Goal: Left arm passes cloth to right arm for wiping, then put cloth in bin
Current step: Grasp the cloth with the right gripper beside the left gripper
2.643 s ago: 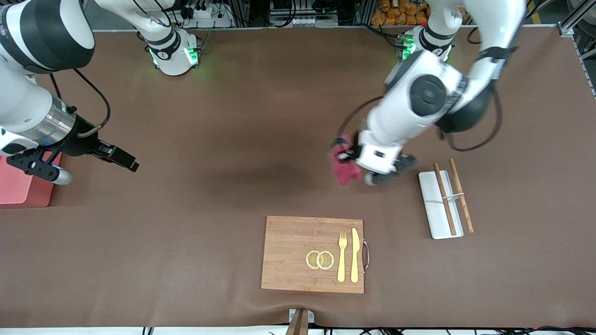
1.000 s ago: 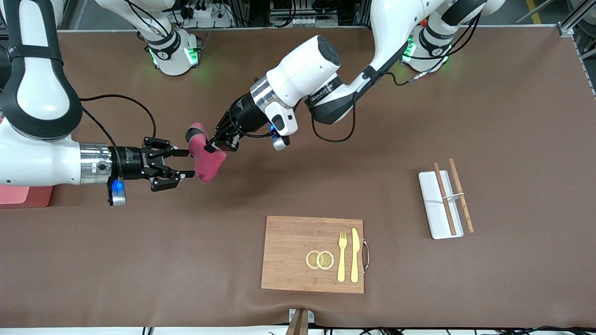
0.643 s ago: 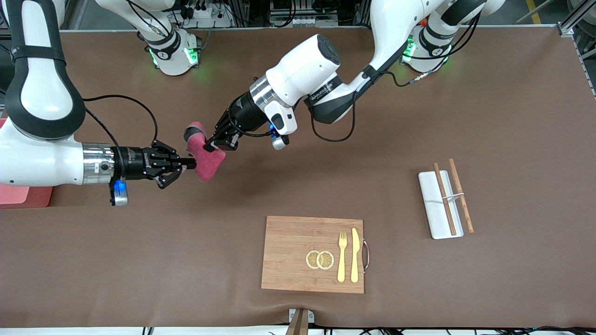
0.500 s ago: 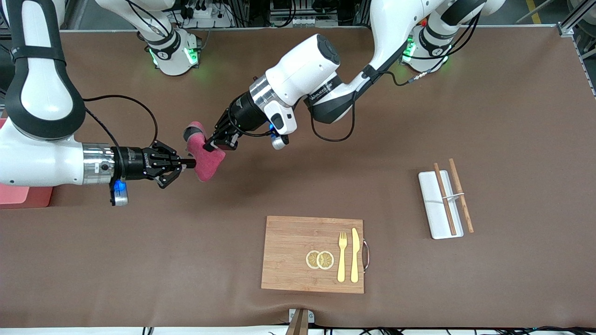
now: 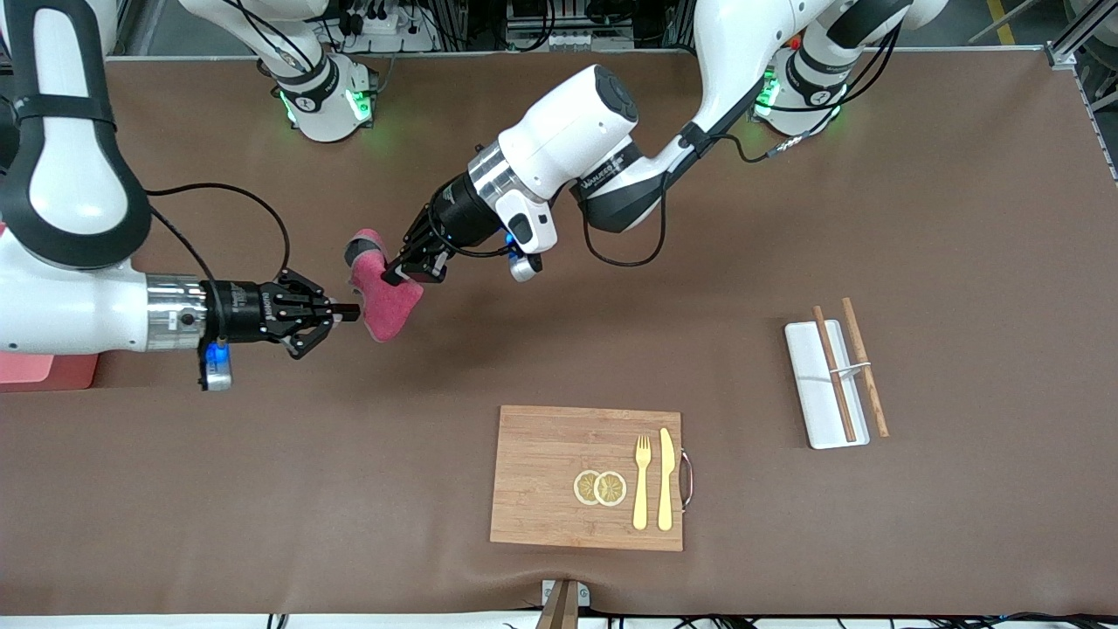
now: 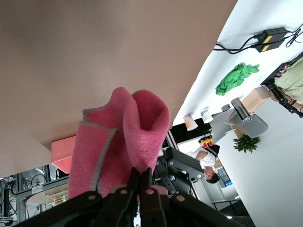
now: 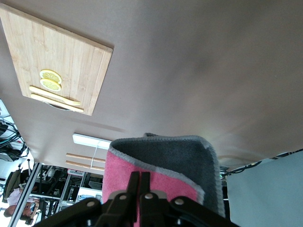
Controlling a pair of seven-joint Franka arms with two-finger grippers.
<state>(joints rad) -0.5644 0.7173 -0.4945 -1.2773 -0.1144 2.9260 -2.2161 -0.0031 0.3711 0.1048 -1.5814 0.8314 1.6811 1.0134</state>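
The maroon-red cloth (image 5: 387, 301) hangs in the air over the middle of the table, between the two grippers. My left gripper (image 5: 403, 271) is shut on its upper part. My right gripper (image 5: 352, 312) is starting to open by its edge toward the right arm's end. In the left wrist view the cloth (image 6: 124, 137) bunches in front of my shut left gripper (image 6: 140, 178). In the right wrist view the cloth (image 7: 163, 172) shows its dark grey side at my right gripper (image 7: 140, 182). The pink bin (image 5: 39, 370) stands at the right arm's end, mostly hidden under the right arm.
A wooden cutting board (image 5: 541, 454) with lemon slices (image 5: 600, 487), a fork (image 5: 642, 482) and a knife (image 5: 666, 480) lies nearer the front camera. A white tray (image 5: 808, 384) with chopsticks (image 5: 865, 367) lies toward the left arm's end.
My left arm carried the cloth from beside the white tray to over the table's middle. My right gripper came up open to the cloth's edge.
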